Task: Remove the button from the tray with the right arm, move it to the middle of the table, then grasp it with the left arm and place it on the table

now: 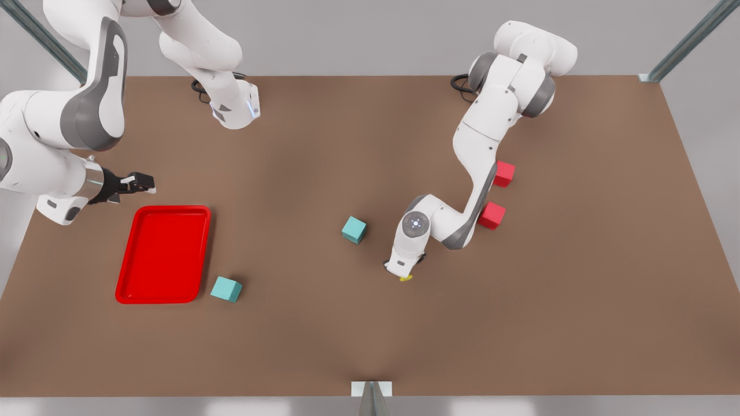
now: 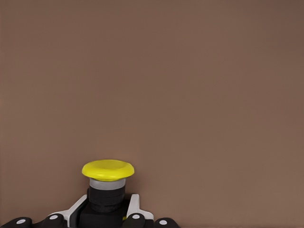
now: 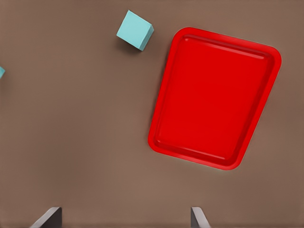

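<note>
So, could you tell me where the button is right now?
The button sits in the left tool, low over the table near the front view's centre, right of a teal cube.

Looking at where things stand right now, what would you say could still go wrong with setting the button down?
The left gripper is shut on the button low over the table. If it opens before contact, the button may drop and roll on its round cap. The nearer teal cube sits close by, so a sideways retreat might nudge it. The right gripper waits open beside the tray.
</note>
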Robot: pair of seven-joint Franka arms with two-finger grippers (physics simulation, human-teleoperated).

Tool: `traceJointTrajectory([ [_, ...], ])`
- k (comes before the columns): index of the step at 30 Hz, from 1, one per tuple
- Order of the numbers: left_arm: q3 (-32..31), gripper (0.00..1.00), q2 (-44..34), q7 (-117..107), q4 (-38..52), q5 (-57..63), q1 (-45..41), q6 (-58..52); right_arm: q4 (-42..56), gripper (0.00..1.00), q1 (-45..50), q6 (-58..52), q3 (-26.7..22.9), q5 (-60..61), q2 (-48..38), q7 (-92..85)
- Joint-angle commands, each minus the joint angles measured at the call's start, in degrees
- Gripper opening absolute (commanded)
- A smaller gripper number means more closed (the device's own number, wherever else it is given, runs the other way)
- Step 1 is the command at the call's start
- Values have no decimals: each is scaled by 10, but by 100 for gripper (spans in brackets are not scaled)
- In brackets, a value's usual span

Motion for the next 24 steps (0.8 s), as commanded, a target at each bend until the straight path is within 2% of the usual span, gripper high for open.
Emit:
traceJointTrajectory([
  [1, 0, 43, 0, 5, 0, -5, 0, 0, 1, 100, 1, -1, 0, 0, -1, -6],
  [24, 0, 41, -23, -9, 1, -6, -7, -17, -3, 100, 12, -4, 0, 1, 13, -4],
])
